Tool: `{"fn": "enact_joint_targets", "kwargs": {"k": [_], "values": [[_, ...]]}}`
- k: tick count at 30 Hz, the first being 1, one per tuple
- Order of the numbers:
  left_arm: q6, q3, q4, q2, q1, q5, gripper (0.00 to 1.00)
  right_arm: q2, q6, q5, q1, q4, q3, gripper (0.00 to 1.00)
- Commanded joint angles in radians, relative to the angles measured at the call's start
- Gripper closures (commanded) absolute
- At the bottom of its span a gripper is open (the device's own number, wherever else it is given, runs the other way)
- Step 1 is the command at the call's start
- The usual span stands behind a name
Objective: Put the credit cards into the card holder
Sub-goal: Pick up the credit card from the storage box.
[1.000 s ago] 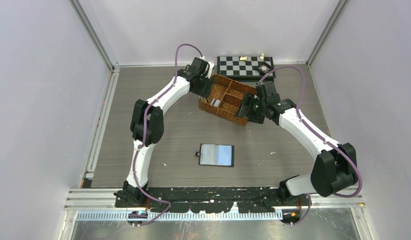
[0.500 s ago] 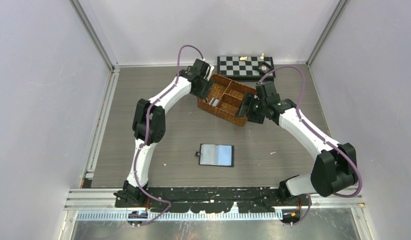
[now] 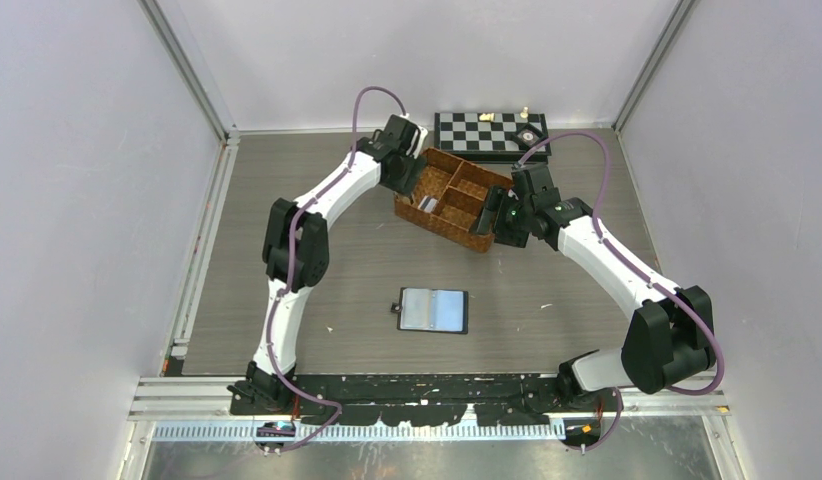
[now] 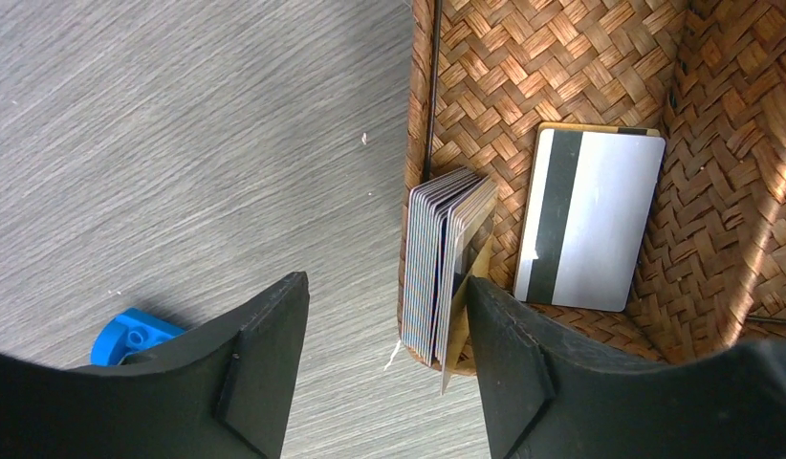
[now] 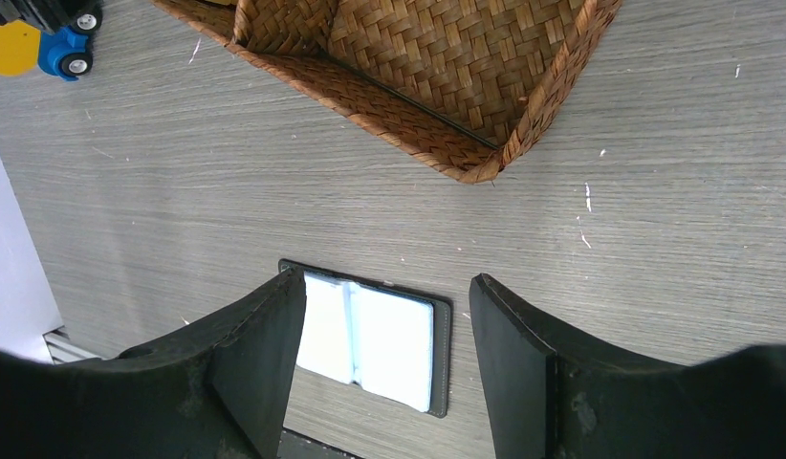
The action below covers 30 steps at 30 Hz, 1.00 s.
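Landmark: brown wicker divided basket (image 3: 455,200), standing on the grey wood-grain table (image 3: 317,270).

Left pincer (image 4: 387,292): jaws spread wide and holding nothing. It straddles the basket's outer wall, with one black finger over bare table outside the wall and the other over the compartment inside it. The inner finger is just beside the upright cards; whether it touches them cannot be told.

Upright cards (image 4: 445,263): a pack of thin white and grey plastic credit cards standing on edge, leaning against the inside of that same basket wall, with a tan-orange card on its inner face.

Flat card (image 4: 590,220): a pale grey plastic card with a dark magnetic stripe, lying on the woven floor of the same compartment, just beside the pack.

Right pincer (image 5: 387,282): jaws spread wide and empty, hanging just off the basket's corner on the end opposite the cards, touching nothing.

Card holder (image 3: 433,310): small black leather bifold wallet, lying open with its pale bluish clear sleeves facing up, well apart from the basket on the side toward the arm bases.

Chessboard (image 3: 490,133): black-and-white checkered board just beyond the basket's far side.

Blue piece (image 4: 131,335): small blue plastic part on the table outside the basket wall, partly hidden behind the left pincer's outer finger.
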Motion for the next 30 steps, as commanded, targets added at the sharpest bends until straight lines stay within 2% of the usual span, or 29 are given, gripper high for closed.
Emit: {"fn": "enact_joint_targets", "kwargs": {"k": [1, 9, 14, 30], "values": [[0.013, 0.040, -0.006, -0.085, 0.006, -0.028, 0.39, -0.013, 0.008, -0.013, -0.003, 0.031, 0.006, 0.32], [0.012, 0.036, -0.006, -0.089, 0.006, -0.010, 0.63, -0.005, 0.008, -0.018, -0.003, 0.032, 0.004, 0.32], [0.009, 0.028, -0.004, -0.093, 0.004, 0.001, 0.74, 0.002, 0.007, -0.021, -0.004, 0.032, 0.005, 0.32], [0.009, 0.003, -0.019, -0.157, 0.003, 0.015, 1.00, -0.011, 0.008, -0.022, -0.003, 0.031, 0.005, 0.33]]}}
